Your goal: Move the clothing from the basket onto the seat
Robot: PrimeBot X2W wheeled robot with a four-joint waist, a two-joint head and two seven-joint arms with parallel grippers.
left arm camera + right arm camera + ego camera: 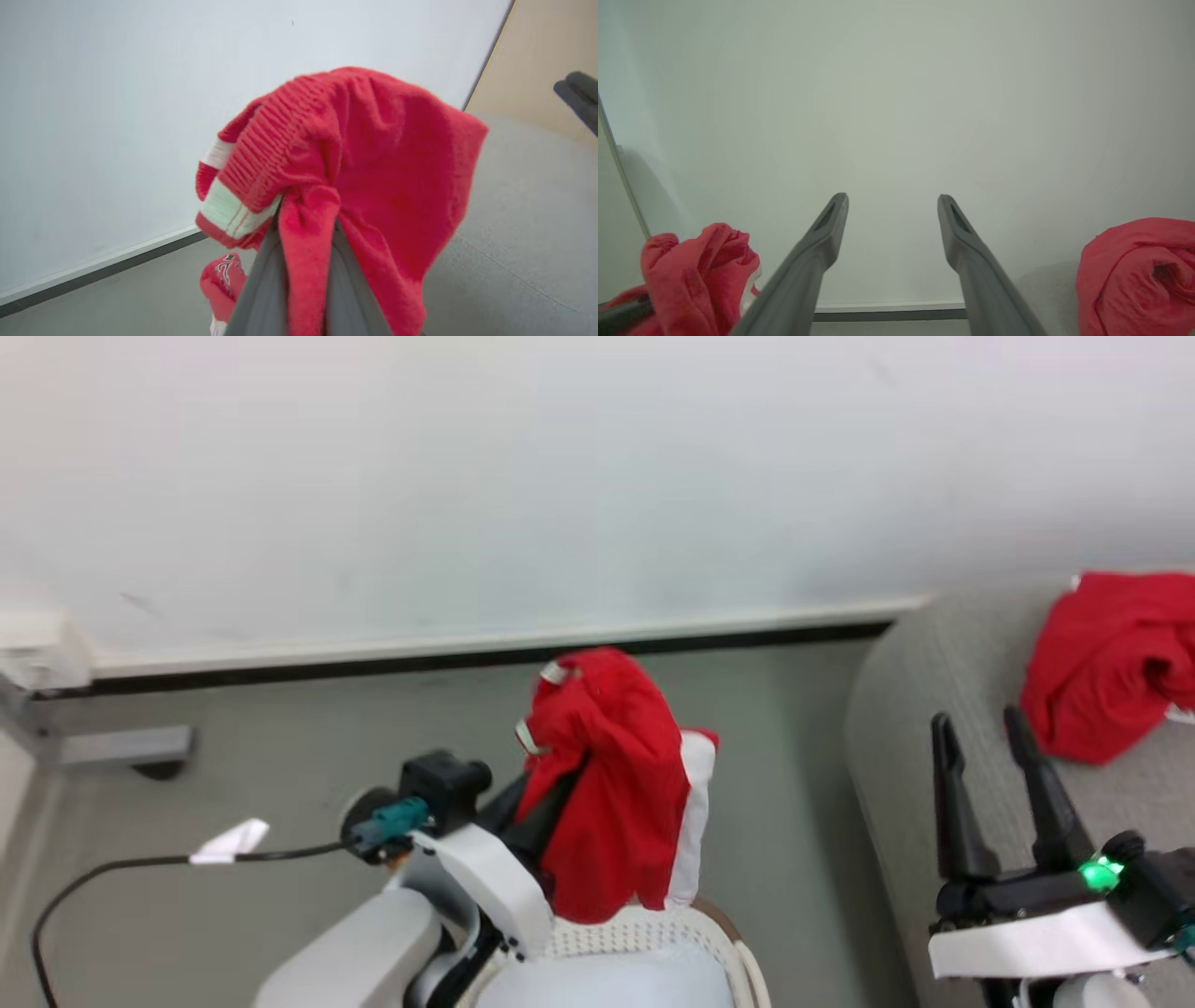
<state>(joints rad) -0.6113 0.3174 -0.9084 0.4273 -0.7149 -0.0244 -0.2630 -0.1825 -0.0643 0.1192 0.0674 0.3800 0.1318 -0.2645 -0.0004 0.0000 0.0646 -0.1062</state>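
Head view: the left gripper [307, 214] clamps a bright red, white-striped fabric garment [607, 784] above the white perforated plastic basket [644, 929]; its wrist view adds the ribbed cuff [275, 140]. Over the grey woven seat [896, 709] the right gripper [976, 719] hovers, jaws wide and empty, with another red garment [1111, 663] crumpled there.

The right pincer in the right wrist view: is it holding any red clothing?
No, the right pincer stands open, with bare pale wall seen through its gap.

Red clothing [607, 803] above basket [653, 926]; more on seat [920, 737]
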